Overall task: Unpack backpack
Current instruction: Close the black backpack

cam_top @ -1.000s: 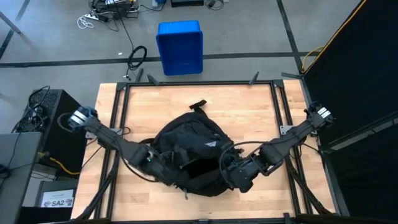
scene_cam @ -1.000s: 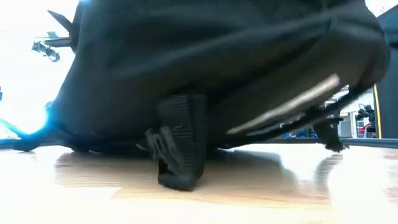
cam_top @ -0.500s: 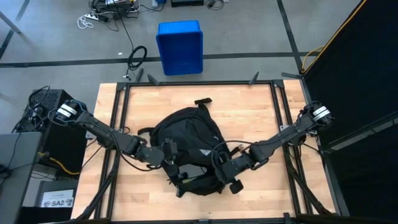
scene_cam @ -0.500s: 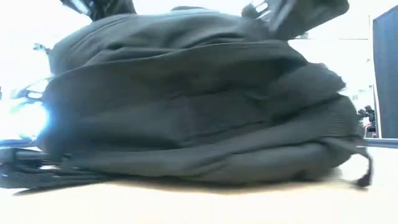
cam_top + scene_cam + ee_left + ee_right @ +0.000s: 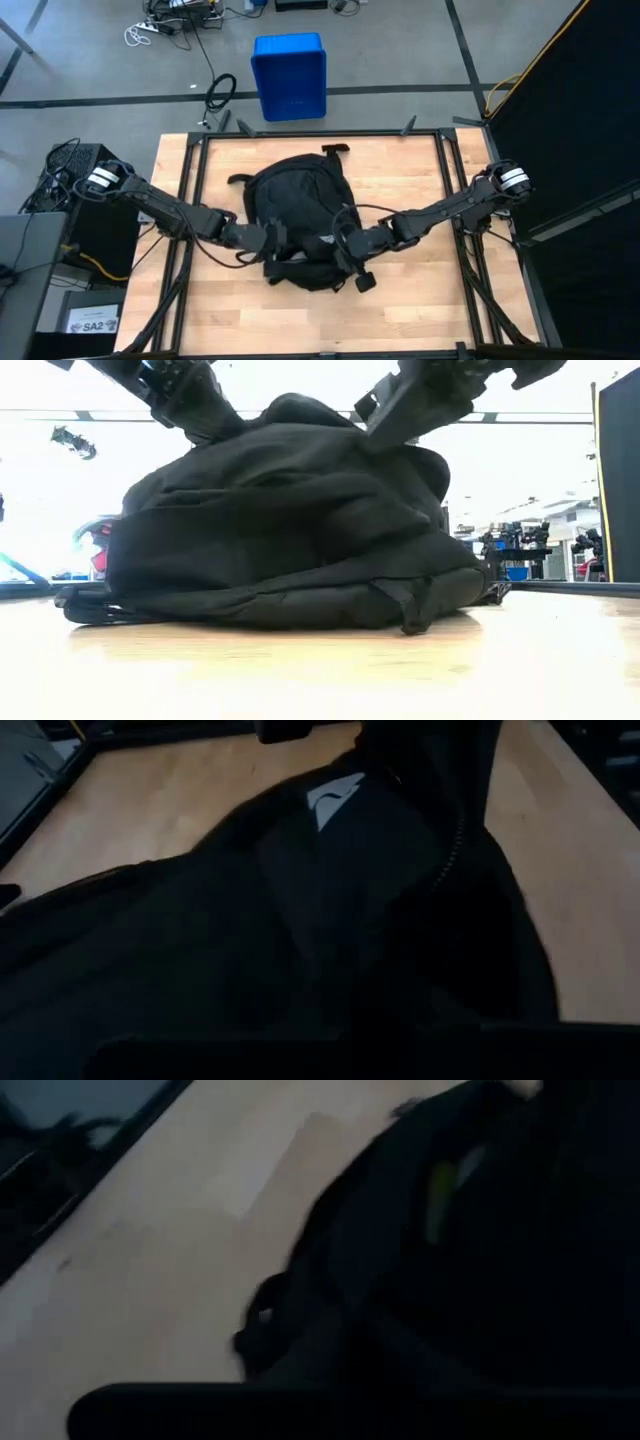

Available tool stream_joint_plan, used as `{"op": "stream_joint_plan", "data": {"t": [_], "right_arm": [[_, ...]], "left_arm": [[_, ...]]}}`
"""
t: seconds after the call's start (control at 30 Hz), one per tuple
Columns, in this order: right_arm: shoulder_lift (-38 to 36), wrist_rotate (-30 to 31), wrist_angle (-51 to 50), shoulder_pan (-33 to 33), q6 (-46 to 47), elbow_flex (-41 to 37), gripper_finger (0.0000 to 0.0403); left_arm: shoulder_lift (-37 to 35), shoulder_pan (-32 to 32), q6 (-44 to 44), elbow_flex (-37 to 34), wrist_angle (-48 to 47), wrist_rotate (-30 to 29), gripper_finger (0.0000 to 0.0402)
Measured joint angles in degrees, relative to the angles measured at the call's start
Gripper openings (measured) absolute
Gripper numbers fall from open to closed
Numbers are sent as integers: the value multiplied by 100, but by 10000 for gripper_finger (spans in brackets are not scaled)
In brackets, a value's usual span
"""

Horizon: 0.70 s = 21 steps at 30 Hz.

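High view: the backpack (image 5: 300, 215) is being shown lying flat near the middle of the counter (image 5: 400, 170), its open top facing the near edge and its strap ends sticking out at the far corners. The left gripper (image 5: 272, 238) is being pressed against the backpack's near left side, and the right gripper (image 5: 345, 250) against its near right side, beside the small white logo (image 5: 326, 240). The left gripper is closed and the right one almost closed; whether either is gripping fabric cannot be told, since the dark fingers are being lost against the black cloth. A blue bin (image 5: 289, 75) is being shown on the floor beyond the counter's far edge, well apart from the backpack.

Low view: the backpack (image 5: 290, 520) is being seen resting on the counter as a slumped mound, with both arms coming down onto its top from above.

Left wrist view: the logo (image 5: 332, 800) and a zipper line are being seen close up on the black fabric.
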Motion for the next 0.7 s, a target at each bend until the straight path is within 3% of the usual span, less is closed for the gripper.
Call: {"op": "stream_joint_plan", "data": {"t": [0.27, 0.4, 0.53, 0.7], "right_arm": [[-117, -140, -710, 340, 18, 115, 104], [-248, 707, -1755, 526, 239, 631, 140], [-391, 1378, -2309, 536, 230, 802, 148], [-297, 1388, -1965, 271, 119, 813, 135]], "left_arm": [[2, -214, 96, 0, -35, -12, 0], [73, -291, 88, -107, 145, -21, 0], [277, -300, -173, -376, 559, 232, 0], [431, -410, -398, -553, 1114, 355, 2]]}}
